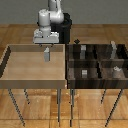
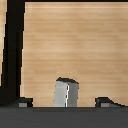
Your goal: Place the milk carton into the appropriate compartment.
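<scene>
Carton upright in the light tray, directly below the gripper, between its spread fingertips. Wide open, gripping nothing; contact with carton unclear. Off to the exterior view's right of gripper, dark compartment bin with small grey pieces.

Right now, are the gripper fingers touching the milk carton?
Apart. In the wrist view the milk carton stands between the fingertips, with bare tray floor showing on both sides of it. The gripper is open around it.
</scene>
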